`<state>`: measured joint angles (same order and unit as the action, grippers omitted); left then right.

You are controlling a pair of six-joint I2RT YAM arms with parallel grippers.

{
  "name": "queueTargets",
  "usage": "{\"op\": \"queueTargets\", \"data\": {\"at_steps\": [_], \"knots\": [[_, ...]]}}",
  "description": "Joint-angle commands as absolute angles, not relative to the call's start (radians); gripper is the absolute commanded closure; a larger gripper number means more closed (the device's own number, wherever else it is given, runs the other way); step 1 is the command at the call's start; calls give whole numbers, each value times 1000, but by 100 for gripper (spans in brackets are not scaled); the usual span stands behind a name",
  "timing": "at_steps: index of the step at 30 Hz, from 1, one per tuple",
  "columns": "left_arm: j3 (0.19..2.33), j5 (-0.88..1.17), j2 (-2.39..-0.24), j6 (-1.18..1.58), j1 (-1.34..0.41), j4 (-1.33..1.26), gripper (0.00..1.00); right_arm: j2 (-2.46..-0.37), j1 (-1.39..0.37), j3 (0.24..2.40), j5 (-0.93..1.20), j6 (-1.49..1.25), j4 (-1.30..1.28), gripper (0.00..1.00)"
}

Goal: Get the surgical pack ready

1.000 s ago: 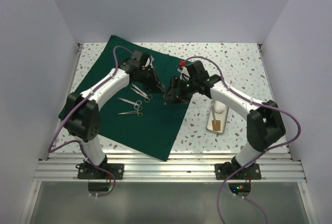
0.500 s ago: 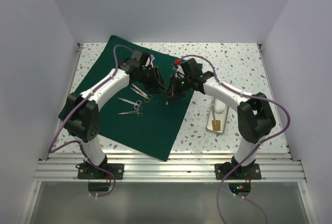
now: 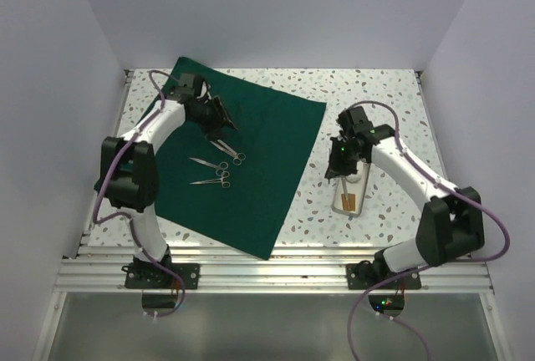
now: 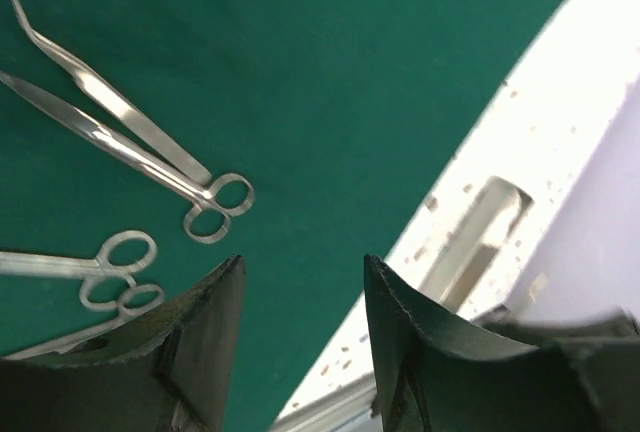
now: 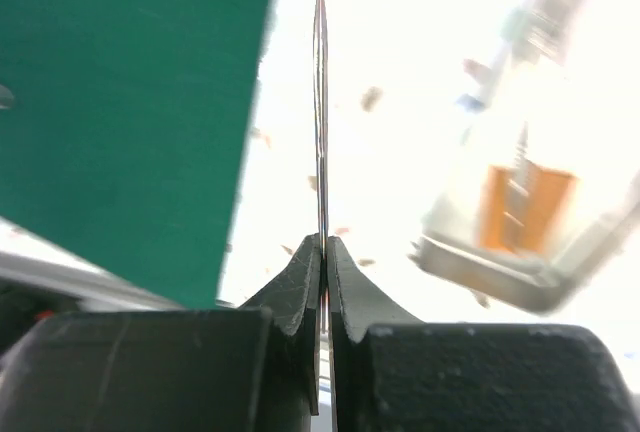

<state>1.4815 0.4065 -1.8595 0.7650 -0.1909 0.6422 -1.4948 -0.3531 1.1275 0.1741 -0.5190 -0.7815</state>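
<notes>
The dark green drape (image 3: 251, 169) lies flat on the left half of the table. On it rest long steel forceps (image 3: 223, 149) (image 4: 120, 127) and three scissor-like instruments (image 3: 214, 174) (image 4: 105, 267). My left gripper (image 3: 226, 122) (image 4: 302, 270) hovers over them, open and empty. Off the drape's right edge, my right gripper (image 3: 338, 169) (image 5: 323, 244) is shut on a thin steel instrument (image 5: 321, 112), seen edge-on. It hangs just left of the small steel tray (image 3: 344, 207) (image 5: 505, 277), which holds an orange-tan item.
The speckled table top (image 3: 376, 102) is bounded by white walls on three sides. A metal rail (image 3: 267, 261) carrying the arm bases runs along the near edge. In the left wrist view the tray (image 4: 480, 237) shows beyond the drape's edge.
The grippers met over the drape's right part, then drew apart. The left one opened and swung back left. The right one shut on the steel instrument and carried it right, toward the tray.
</notes>
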Motion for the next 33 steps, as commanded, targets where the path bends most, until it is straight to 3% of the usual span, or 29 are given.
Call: {"op": "queueTargets", "data": {"at_steps": [1, 17, 19, 21, 24, 26, 33], "knots": [[1560, 324, -1950, 741, -195, 678, 46, -1413, -347, 1057, 3, -448, -933, 100], [1775, 134, -2151, 764, -193, 830, 41, -1500, -255, 923, -52, -365, -825, 92], [1766, 121, -2146, 772, -193, 841, 42, -1509, -255, 920, -49, -362, -821, 86], [1763, 92, -2141, 776, -193, 848, 44, -1511, -255, 925, -48, -359, -819, 71], [1766, 69, -2143, 782, -193, 861, 45, -1506, -255, 937, -40, -354, -825, 59], [1767, 52, -2149, 787, -193, 865, 46, -1497, -255, 951, -48, -353, -838, 55], [1792, 38, -2195, 804, -193, 851, 53, -1418, -253, 1011, -34, -357, -876, 53]]}}
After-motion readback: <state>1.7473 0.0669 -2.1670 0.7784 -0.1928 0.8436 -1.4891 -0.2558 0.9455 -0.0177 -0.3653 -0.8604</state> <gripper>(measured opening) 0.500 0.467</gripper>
